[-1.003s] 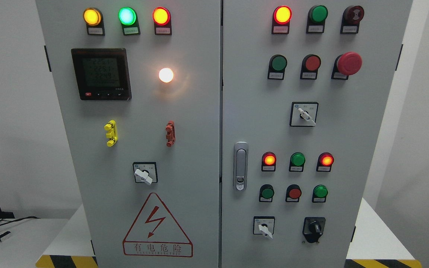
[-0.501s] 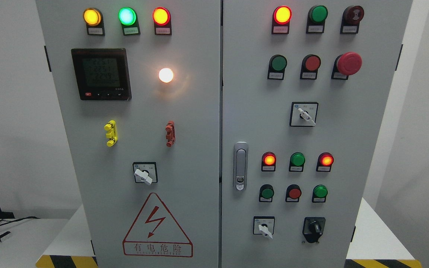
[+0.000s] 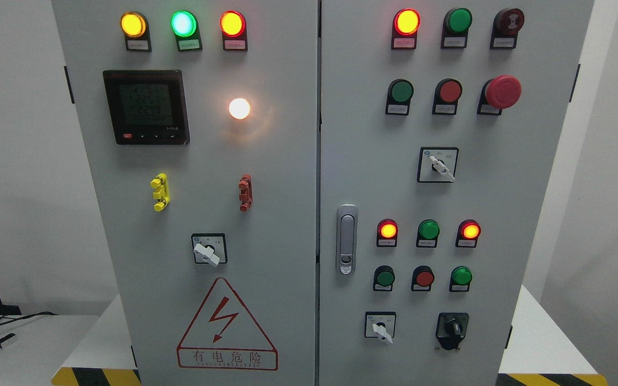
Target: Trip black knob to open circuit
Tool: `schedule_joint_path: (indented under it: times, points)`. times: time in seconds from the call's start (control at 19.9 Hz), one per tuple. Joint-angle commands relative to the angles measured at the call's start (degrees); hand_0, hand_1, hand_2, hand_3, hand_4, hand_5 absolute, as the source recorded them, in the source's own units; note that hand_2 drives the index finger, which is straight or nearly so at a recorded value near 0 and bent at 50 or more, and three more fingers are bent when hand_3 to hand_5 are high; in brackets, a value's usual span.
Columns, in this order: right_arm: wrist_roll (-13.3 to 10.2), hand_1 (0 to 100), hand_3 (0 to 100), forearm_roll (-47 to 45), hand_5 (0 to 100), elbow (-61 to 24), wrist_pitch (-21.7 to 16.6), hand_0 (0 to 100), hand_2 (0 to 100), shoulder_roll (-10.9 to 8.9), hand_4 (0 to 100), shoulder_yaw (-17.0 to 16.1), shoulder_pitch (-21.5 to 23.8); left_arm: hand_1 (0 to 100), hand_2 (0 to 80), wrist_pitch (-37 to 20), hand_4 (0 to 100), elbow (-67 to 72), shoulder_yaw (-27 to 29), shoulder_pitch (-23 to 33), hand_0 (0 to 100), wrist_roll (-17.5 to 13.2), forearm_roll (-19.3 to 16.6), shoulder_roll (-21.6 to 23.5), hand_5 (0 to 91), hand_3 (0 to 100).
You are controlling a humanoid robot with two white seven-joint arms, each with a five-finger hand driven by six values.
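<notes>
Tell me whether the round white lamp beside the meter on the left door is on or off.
On. The white lamp shines bright and throws a warm glow on the grey door around it.

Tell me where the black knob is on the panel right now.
In the head view, the black knob sits at the bottom of the right door, right of a white selector switch and below the green button.
</notes>
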Motion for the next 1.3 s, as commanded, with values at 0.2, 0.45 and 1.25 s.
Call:
schedule_joint_path:
  times: [0.2, 0.45, 1.25]
  points:
    - [1.45, 50, 40, -3.90, 28, -42.29, -12.21, 31, 27, -4.21, 31, -5.16, 20.45, 39, 0.0, 0.02, 0, 0.00, 0.00, 0.00, 12, 0.02, -1.76, -0.05, 0.0, 0]
    - [-0.74, 50, 43, -4.25, 30, -51.34, -16.79, 31, 29, -4.21, 34, -7.00, 24.32, 39, 0.0, 0.02, 0, 0.00, 0.00, 0.00, 12, 0.02, -1.76, 0.04, 0.0, 0]
    - [-4.44, 52, 47, -4.34, 37, -69.99, -15.58, 29, 32, -3.77, 40, -16.68, 21.27, 39, 0.0, 0.02, 0, 0.00, 0.00, 0.00, 12, 0.02, -1.76, 0.04, 0.0, 0]
